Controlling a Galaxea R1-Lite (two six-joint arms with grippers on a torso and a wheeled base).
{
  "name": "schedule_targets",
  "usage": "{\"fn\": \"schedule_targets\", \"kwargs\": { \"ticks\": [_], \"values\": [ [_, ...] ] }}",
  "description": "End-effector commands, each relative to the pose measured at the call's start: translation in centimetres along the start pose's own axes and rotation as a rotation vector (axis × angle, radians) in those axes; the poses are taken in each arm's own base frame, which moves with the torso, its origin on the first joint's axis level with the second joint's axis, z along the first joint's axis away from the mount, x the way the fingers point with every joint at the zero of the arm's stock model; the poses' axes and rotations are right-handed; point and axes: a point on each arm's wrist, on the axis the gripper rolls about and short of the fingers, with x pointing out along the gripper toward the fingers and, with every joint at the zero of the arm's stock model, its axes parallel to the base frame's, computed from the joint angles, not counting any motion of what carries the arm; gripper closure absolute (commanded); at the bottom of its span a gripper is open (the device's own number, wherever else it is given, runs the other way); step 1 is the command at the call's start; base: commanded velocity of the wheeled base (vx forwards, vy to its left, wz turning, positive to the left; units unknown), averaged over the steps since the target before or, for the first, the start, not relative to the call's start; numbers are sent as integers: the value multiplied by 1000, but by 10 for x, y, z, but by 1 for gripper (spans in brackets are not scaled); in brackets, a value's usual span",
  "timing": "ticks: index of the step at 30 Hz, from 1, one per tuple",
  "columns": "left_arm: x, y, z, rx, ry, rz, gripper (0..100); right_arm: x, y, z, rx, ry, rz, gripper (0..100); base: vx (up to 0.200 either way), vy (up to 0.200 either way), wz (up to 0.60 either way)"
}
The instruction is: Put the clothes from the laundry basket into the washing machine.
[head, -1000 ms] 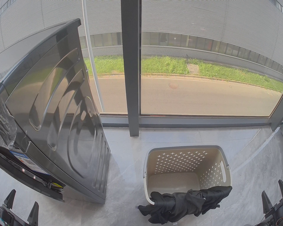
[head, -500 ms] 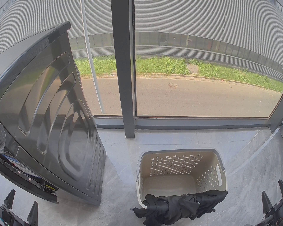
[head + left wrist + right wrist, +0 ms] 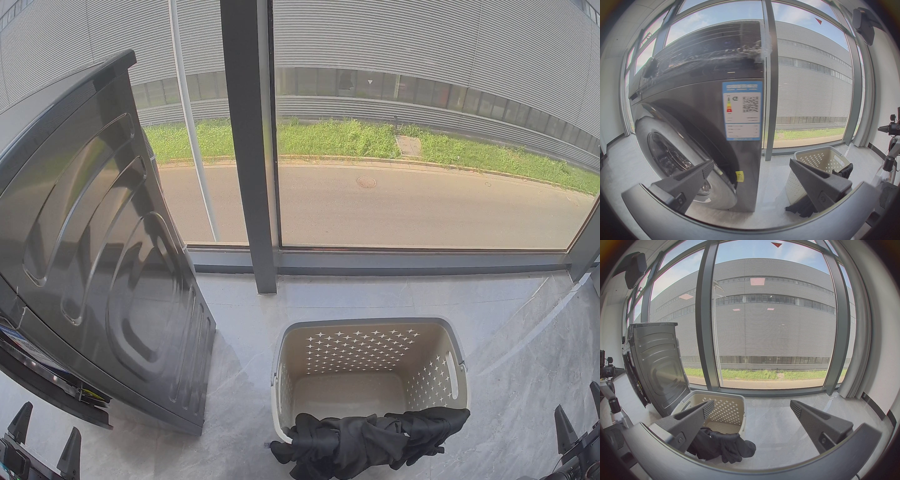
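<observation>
A: Head view first, where are the clothes?
B: Black clothes [image 3: 369, 440] hang over the near rim of the basket [image 3: 369, 323], on the floor [image 3: 250, 350] right of the washing machine [image 3: 100, 262].
A: Left wrist view?
B: The left hand [image 3: 750, 164] is spread wide and empty, facing the machine's round door [image 3: 667, 156].
A: Right wrist view?
B: The right hand [image 3: 751, 405] is spread and empty too, basket just ahead. The cloth looks light, soft, floppy; I'd pinch the thick fold atop the rim, since loose ends may trail
</observation>
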Motion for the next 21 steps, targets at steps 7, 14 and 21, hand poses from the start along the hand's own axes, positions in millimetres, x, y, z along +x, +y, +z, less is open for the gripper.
{"fn": "schedule_targets", "kwargs": {
  "ticks": [7,14,21],
  "values": [
    [0,0,-5,-2,-1,0,0,0,0,-5,0,1,1,0,0,-57,0],
    [0,0,-5,1,-2,-2,0,0,0,-5,0,1,1,0,0,0,0],
    [0,0,-5,-4,-1,0,0,0,0,-5,0,1,1,0,114,0,0]
  ]
}}
